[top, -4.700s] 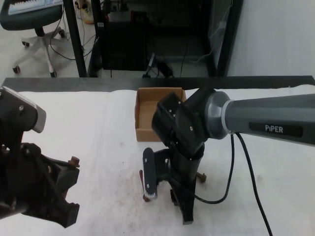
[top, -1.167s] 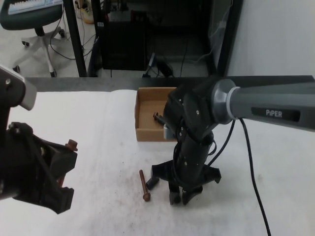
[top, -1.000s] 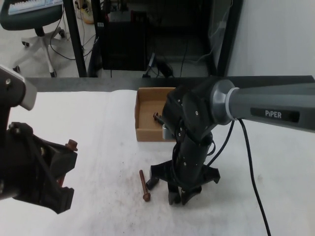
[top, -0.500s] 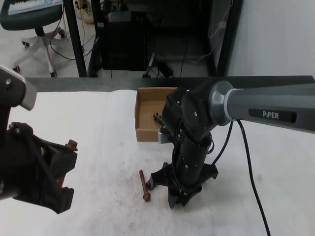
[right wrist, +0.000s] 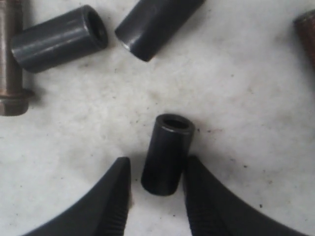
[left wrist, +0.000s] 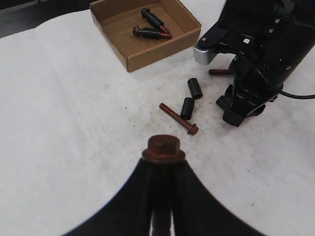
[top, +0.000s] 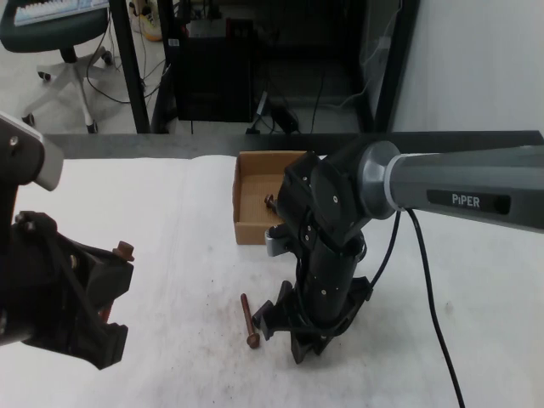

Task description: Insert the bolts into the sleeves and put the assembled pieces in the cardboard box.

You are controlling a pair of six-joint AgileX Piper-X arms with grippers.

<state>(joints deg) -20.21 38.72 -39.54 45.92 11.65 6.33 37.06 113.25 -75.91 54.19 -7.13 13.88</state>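
At the middle of the bench, just short of the cardboard box (top: 251, 231), your right gripper (right wrist: 156, 166) stood low over the cloth (right wrist: 236, 98). Its jaws were part open and straddled one black sleeve (right wrist: 168, 153). One finger lay nearly against it and the other showed a sliver of gap, so nothing was gripped. Your left gripper (left wrist: 163, 169), well apart, was clamped on a bolt (left wrist: 164, 149), hex head up.

Risks, as I judged them:
- The sleeve lay on its side, a smooth cylinder. An uneven close could roll or squirt it out.
- Two more sleeves (right wrist: 59, 38) and a loose bolt (left wrist: 177, 118) lay near, and a sweep could scatter them.
- A skewed grip would leave the bore off-line for your bolt.

Materials:
- Sleeves: dark metal, dull sheen, round bore.
- Bolts: rust-brown, flanged hex heads.
- Cloth: white, fibrous, grit-specked.
- Finger pads: black, ribbed.
- Box: brown corrugated card with low walls, two assembled pieces (left wrist: 151, 33) inside.
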